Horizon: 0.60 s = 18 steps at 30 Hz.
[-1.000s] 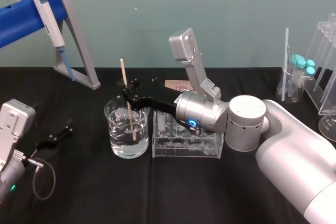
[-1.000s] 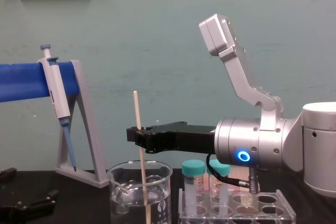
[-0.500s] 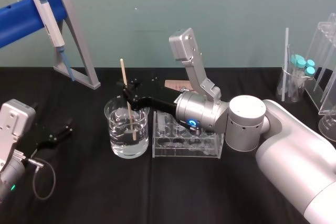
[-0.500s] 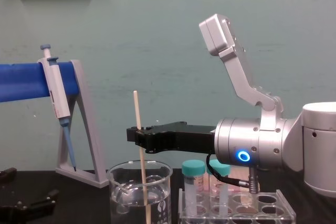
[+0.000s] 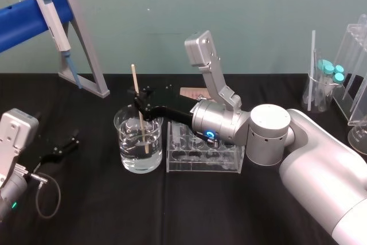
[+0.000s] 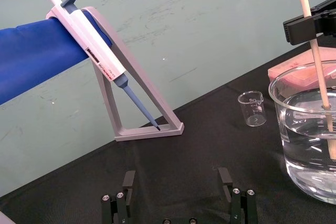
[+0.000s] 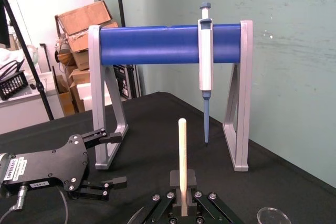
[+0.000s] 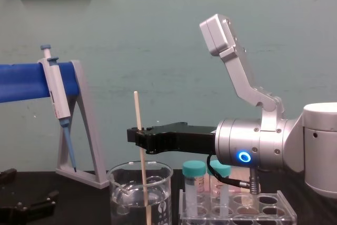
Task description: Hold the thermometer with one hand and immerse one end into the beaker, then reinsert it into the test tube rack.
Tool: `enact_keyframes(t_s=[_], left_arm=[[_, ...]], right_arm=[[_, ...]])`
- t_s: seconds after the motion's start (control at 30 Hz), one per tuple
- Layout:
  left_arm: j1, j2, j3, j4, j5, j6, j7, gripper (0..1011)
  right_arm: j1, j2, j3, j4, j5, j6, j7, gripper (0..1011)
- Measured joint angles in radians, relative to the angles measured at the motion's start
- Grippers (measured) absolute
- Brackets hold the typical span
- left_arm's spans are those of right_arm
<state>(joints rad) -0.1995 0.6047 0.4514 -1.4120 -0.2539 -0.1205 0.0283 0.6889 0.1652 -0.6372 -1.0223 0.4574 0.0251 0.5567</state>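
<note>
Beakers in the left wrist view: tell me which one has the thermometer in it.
The large beaker holding water: the thermometer dips its lower end into it, gripped by the right gripper. The small beaker beyond it looks empty.

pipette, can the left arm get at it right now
Probably yes: the left end effector lies open with nothing between it and the pipette; the right end effector holds the thermometer in the beaker.
</note>
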Motion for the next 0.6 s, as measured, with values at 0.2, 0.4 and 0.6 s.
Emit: enact_keyframes(t_s=[0.2,0.4,0.6], left_arm=[[0.000,0.000,0.000,0.000,0.000,0.000,0.000,1004],[0.000,0.000,0.000,0.000,0.000,0.000,0.000,1004],[0.000,0.000,0.000,0.000,0.000,0.000,0.000,1004]], right_arm=[[0.000,0.000,0.000,0.000,0.000,0.000,0.000,54],[0.000,0.000,0.000,0.000,0.000,0.000,0.000,54],[0.000,0.000,0.000,0.000,0.000,0.000,0.000,54]])
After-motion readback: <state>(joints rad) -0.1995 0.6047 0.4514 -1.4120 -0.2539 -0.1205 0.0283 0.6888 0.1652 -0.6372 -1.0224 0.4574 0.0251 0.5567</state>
